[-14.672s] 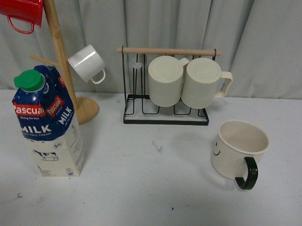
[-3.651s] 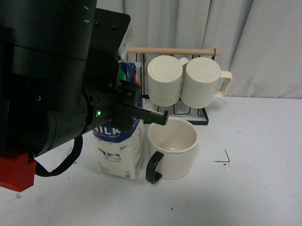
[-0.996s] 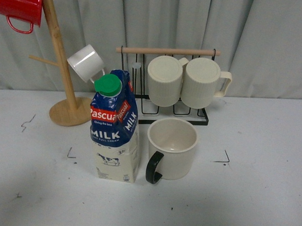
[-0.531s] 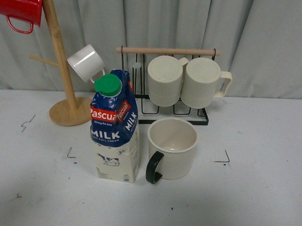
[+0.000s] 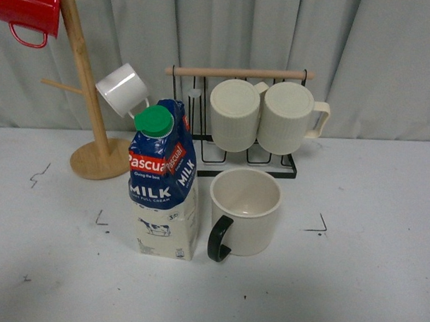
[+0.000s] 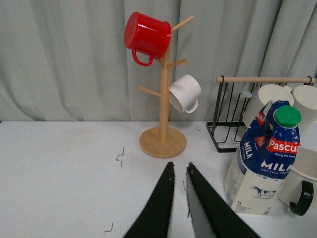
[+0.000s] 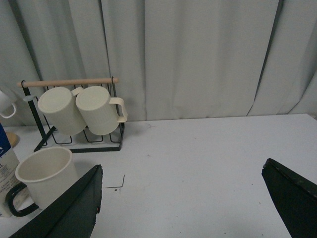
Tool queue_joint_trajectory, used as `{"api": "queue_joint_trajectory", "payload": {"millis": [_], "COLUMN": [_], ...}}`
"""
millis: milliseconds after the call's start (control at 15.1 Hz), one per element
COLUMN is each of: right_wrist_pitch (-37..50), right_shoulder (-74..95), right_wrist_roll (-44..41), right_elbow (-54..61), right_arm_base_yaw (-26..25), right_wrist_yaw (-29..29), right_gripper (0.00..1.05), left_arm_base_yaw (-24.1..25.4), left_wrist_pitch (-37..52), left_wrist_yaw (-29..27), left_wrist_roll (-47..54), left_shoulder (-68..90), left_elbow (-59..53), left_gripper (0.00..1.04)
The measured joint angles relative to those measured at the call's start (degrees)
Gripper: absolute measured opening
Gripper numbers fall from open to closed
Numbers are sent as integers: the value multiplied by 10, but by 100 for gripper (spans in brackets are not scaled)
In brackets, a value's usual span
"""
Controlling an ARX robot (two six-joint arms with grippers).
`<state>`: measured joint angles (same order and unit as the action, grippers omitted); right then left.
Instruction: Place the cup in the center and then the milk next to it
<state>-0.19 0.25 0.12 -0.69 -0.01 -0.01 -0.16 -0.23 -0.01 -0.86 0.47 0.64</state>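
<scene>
The cup [image 5: 246, 211], a wide cream mug with a black loop handle, stands upright in the middle of the table; its handle points to the front left. It also shows in the right wrist view [image 7: 44, 173]. The milk [image 5: 164, 180], a blue-topped carton with a green cap, stands upright just left of the cup, close to it. It also shows in the left wrist view [image 6: 266, 158]. My left gripper [image 6: 179, 166] is shut and empty, well left of the carton. My right gripper [image 7: 181, 168] is open and empty, right of the cup. Neither arm shows in the front view.
A wooden mug tree [image 5: 89, 114] with a red mug [image 5: 28, 9] and a small white mug [image 5: 123, 89] stands at the back left. A black wire rack [image 5: 236, 158] with two ribbed cream mugs [image 5: 234, 113] stands behind the cup. Grey curtain behind. Pen marks on the table [image 5: 316, 227].
Nothing has moved over the last second. Before that, the left arm filled the front view at the carton and has since drawn back out of it.
</scene>
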Motion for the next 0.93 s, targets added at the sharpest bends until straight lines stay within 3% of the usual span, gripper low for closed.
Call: {"api": "queue_joint_trajectory", "payload": {"millis": [398,465,531,929], "right_wrist_pitch": [0,0,0,0], "right_shoulder": [0,0,0,0], "right_wrist_roll": [0,0,0,0], "right_elbow": [0,0,0,0], "right_arm_base_yaw": [0,0,0,0], "right_wrist_yaw": [0,0,0,0], "right_gripper": [98,98,98,98], "left_arm_base_yaw": [0,0,0,0], "left_wrist_pitch": [0,0,0,0], "left_wrist_yaw": [0,0,0,0], "left_wrist_roll": [0,0,0,0], "left_shoulder": [0,0,0,0], "left_elbow": [0,0,0,0], "left_gripper": [83,88,100,98]}}
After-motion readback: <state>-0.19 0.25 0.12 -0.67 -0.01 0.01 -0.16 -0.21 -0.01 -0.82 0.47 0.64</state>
